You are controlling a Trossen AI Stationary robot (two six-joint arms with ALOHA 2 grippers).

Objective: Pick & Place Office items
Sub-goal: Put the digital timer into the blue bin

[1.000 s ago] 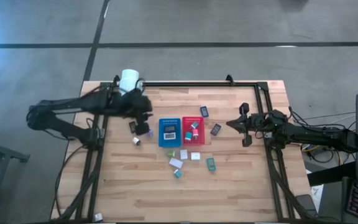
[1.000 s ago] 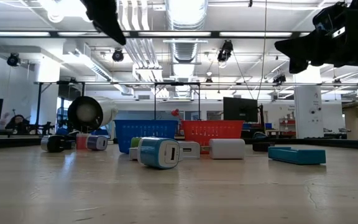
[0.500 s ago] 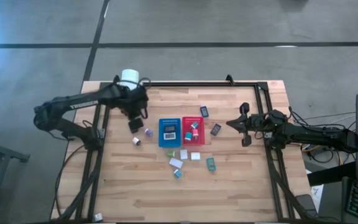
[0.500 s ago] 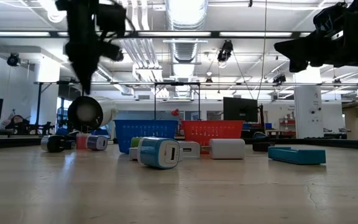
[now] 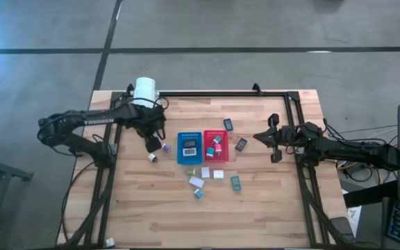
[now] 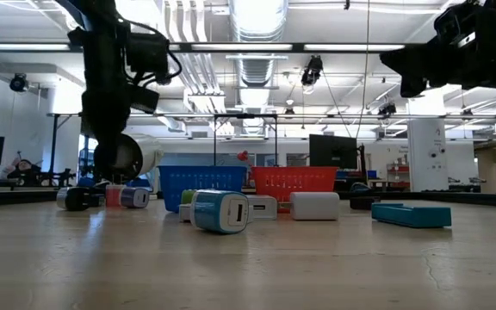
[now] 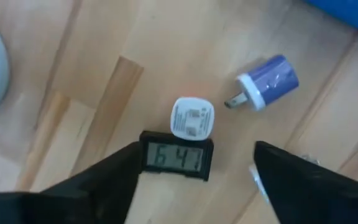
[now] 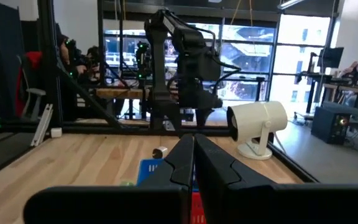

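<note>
Beside the blue tray, left end effector gapes.

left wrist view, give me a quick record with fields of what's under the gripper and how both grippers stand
left gripper: open, fingers either side of the black clock
black clock: on the table, display facing up, by the left finger
white block: touching the clock's far edge
purple plug: lying apart from both
blue tray: beside the red tray
right gripper: shut, empty, waiting at the table's right side
</note>
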